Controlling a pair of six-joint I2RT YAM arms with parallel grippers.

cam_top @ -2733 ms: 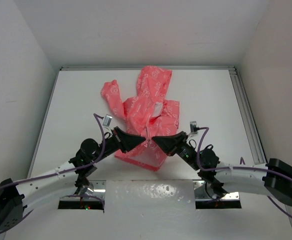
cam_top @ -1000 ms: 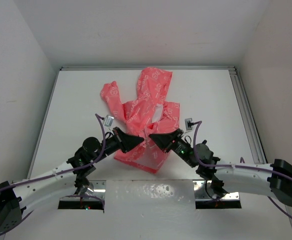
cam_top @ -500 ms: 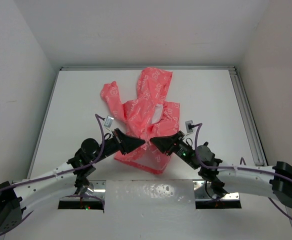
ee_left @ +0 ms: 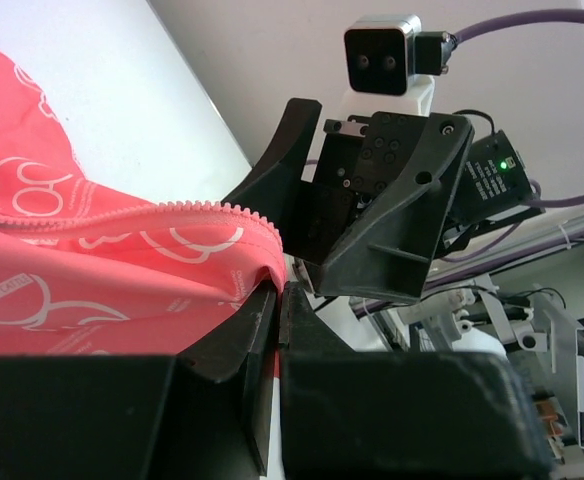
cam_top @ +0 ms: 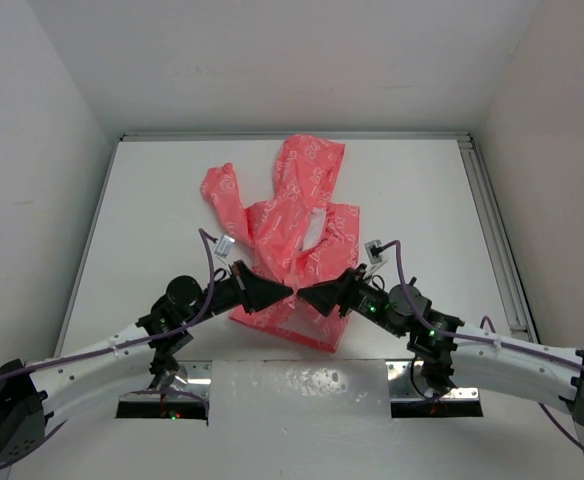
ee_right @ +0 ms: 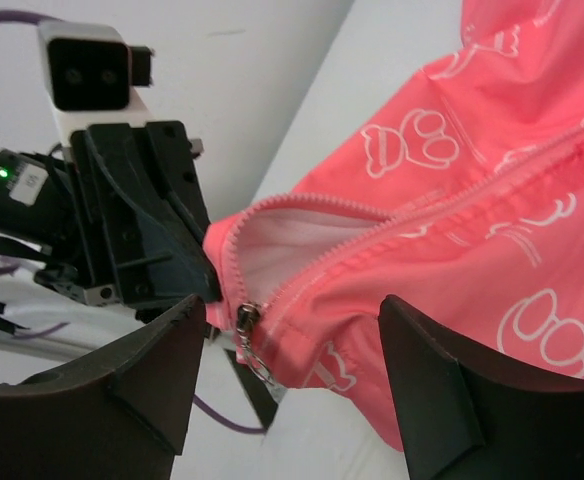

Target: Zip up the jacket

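Note:
The coral-pink jacket [cam_top: 297,215] lies flat mid-table, hood toward the far side, hem lifted toward me. My left gripper [cam_top: 286,291] is shut on the hem corner of the jacket [ee_left: 102,270], beside the zipper teeth [ee_left: 192,209]. My right gripper [cam_top: 303,297] faces it tip to tip and stands open. In the right wrist view the right gripper [ee_right: 292,360] has its fingers [ee_right: 142,370] on either side of the jacket's bottom corner [ee_right: 422,260] without touching it. The metal zipper slider [ee_right: 243,318] with its hanging pull sits at the bottom of the zipper, next to the left gripper [ee_right: 162,260].
White table [cam_top: 152,200] boxed in by white walls on three sides. A metal rail [cam_top: 492,220] runs along the right edge. Purple cables loop off both wrists, close to the jacket. Both arms' base plates [cam_top: 162,402] sit at the near edge.
My right gripper has opened and let go of the jacket, and both grippers have shifted slightly nearer to me. The left gripper stays shut on the hem.

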